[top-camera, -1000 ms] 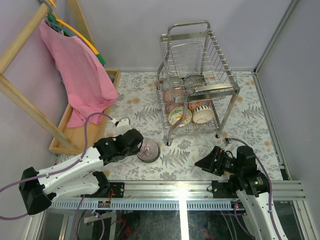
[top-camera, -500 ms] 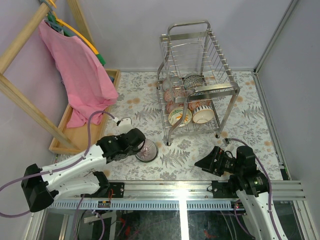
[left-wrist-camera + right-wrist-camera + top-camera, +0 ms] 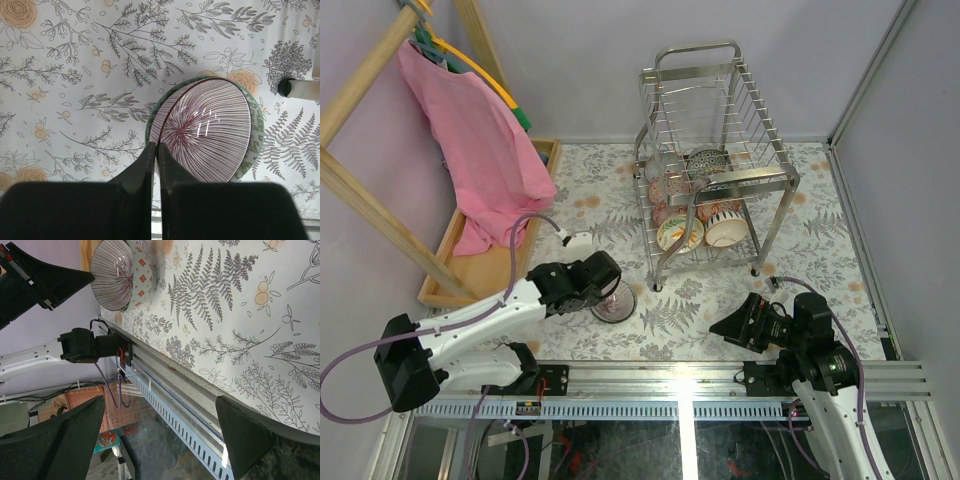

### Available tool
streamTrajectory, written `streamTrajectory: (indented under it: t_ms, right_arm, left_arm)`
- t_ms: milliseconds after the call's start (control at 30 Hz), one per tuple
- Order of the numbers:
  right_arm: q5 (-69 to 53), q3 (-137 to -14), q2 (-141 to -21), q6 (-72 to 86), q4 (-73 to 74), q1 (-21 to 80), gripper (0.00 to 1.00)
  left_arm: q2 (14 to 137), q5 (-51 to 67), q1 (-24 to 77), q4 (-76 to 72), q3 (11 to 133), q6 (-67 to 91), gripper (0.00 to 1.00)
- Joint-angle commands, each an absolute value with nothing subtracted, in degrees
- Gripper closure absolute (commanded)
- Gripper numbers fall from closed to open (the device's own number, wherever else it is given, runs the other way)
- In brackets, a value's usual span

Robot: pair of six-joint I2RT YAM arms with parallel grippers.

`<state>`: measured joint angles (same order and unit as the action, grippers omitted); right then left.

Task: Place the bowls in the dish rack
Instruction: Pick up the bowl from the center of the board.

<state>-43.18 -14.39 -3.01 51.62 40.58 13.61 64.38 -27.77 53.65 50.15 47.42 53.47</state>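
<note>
One striped bowl (image 3: 207, 132) touching closed left gripper (image 3: 155, 146) (at rim).

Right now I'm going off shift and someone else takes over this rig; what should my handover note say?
Left tool: shut, pinching the rim of the striped bowl, which sits in a second bowl on the table in front of the dish rack.
Right tool: open, empty, hanging over the near right of the table.
Done: several bowls stand in the rack.
Left: rack these two bowls.
</note>
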Motion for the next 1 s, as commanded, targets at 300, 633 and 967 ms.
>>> streamTrajectory:
  t_ms: [300, 633, 967]
  right_arm:
    - [-46.4, -15.4, -1.5, 53.2, 41.6, 13.5, 0.00]
    - [-46.8, -14.4, -1.5, 53.5, 40.6, 13.5, 0.01]
    - [-46.9, -14.2, -1.9, 53.3, 40.2, 13.5, 0.00]
  left_arm:
    - [68.4, -31.6, 54.7, 50.3, 50.8, 52.7, 0.92]
    - [69.5, -32.7, 54.8, 51.6, 50.7, 53.2, 0.86]
    - [70.2, -32.7, 54.9, 51.7, 50.3, 53.7, 0.78]
